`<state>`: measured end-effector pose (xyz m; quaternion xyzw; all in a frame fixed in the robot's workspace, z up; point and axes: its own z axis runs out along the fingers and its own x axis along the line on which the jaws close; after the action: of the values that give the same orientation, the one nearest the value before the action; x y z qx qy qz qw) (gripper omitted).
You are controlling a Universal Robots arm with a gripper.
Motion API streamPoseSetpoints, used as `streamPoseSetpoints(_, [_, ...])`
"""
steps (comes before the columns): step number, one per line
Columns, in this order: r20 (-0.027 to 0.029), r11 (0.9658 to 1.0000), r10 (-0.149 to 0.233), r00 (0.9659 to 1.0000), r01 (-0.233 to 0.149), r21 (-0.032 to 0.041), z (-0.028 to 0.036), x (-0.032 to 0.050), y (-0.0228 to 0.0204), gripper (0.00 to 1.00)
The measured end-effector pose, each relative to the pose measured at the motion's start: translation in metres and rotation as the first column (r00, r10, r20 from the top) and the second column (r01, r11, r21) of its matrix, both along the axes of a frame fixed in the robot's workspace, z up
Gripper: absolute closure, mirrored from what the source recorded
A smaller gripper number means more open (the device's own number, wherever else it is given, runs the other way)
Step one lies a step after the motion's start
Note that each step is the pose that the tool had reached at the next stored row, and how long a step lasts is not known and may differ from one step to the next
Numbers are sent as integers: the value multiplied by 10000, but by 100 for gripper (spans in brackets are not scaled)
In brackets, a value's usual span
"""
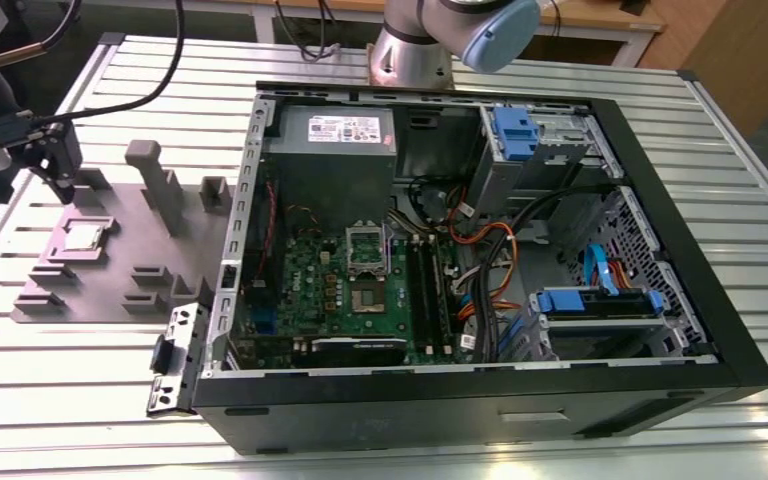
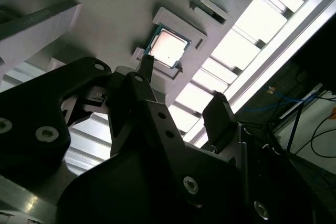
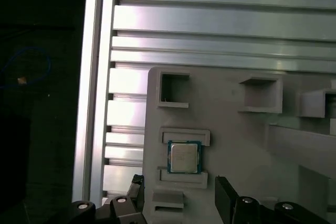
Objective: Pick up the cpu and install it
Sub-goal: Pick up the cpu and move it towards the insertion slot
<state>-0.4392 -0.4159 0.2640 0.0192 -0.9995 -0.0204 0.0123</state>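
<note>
The cpu (image 1: pixel 84 235) is a small silver square chip lying flat in a recess of the grey fixture plate (image 1: pixel 117 270), at the exterior view's left, outside the case. It also appears in both wrist views, cpu (image 2: pixel 167 46) and cpu (image 3: pixel 184 157), with a thin blue-green rim. My gripper (image 1: pixel 53 165) hangs above the plate, a little beyond the chip and apart from it. In the wrist views my gripper (image 2: pixel 184 93) (image 3: pixel 181 192) stands open, its black fingers (image 2: pixel 144 72) spread wide with nothing between them. The green motherboard (image 1: pixel 344 290) carries a silver socket frame (image 1: pixel 367 243).
The open black computer case (image 1: pixel 491 400) lies on a slatted aluminium table (image 1: pixel 758 200), with a grey power supply (image 1: pixel 331 135), blue drive brackets (image 1: pixel 511 125) and orange cables inside. Grey upright posts (image 1: pixel 157 180) rise from the fixture plate beside the chip. The table's edge (image 3: pixel 94 103) runs close to the plate.
</note>
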Motion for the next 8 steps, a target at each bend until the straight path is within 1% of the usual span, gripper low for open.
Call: streamPoseSetpoints(8, [3, 10000, 2, 10000, -2, 1, -5, 3, -1, 35])
